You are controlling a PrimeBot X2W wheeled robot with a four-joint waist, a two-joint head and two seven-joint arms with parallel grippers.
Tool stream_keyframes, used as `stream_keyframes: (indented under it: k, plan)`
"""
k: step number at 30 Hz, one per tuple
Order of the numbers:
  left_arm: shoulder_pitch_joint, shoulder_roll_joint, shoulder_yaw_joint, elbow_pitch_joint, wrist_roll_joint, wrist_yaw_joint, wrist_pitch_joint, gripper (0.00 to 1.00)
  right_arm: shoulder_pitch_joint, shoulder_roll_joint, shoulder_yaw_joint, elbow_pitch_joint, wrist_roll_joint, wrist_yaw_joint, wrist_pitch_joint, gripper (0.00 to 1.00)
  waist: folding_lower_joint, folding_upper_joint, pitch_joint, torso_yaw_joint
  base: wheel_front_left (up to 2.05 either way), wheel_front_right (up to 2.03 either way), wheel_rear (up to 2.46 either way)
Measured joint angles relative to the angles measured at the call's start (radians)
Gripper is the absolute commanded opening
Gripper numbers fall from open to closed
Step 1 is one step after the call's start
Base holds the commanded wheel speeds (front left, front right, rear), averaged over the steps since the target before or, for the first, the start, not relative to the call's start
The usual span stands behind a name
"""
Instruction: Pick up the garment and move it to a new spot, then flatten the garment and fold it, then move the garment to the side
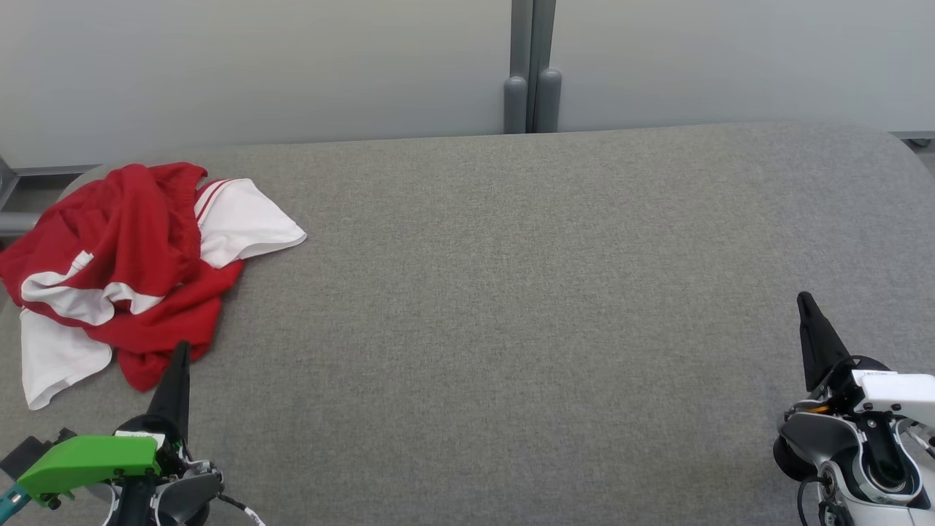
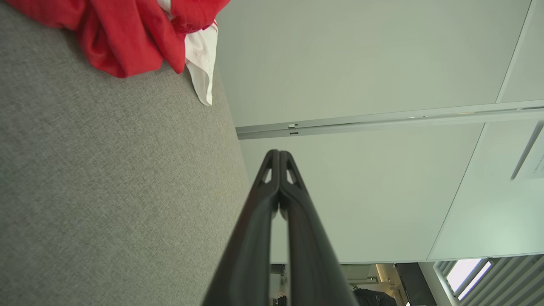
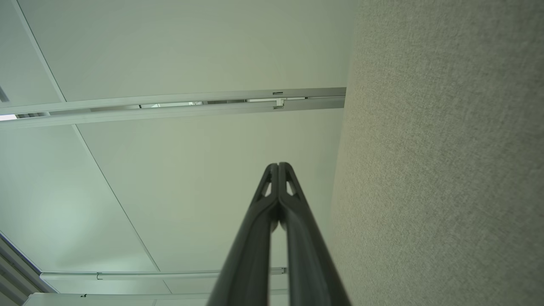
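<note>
The red-and-white garment (image 1: 131, 263) lies crumpled at the table's (image 1: 511, 329) far left corner. Both grippers, left (image 1: 180, 351) and right (image 1: 805, 299), are closed and empty. The left one should open, then pinch a thick fold.

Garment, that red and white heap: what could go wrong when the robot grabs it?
The garment lies crumpled at the left edge of the table, so a clumsy tug might drag it off. Its layers are bunched, so a pinch may catch several. The left gripper and right gripper are shut; unopened, they'd only shove it.
</note>
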Motion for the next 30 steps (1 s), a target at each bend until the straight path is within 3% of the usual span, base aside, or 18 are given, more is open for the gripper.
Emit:
stream_keyframes:
  k: [26, 27, 30]
  plan:
    - [0.000, 0.000, 0.000, 0.000, 0.000, 0.000, 0.000, 0.00, 0.000, 0.000, 0.000, 0.000, 0.000, 0.000, 0.000, 0.00, 0.0000, 0.0000, 0.000, 0.000, 0.00, 0.00, 0.00]
    - [0.003, -0.001, -0.001, 0.005, 0.000, 0.001, 0.000, 1.00, 0.005, 0.002, 0.001, 0.006, 0.000, -0.001, 0.000, 1.00, 0.0000, 0.0000, 0.000, 0.000, 0.00, 0.00, 0.00]
    - [0.020, -0.007, -0.002, 0.025, 0.000, 0.001, 0.000, 1.00, 0.024, 0.011, 0.003, 0.024, 0.000, -0.001, 0.000, 1.00, 0.0000, 0.0000, 0.000, 0.000, 0.00, 0.00, 0.00]
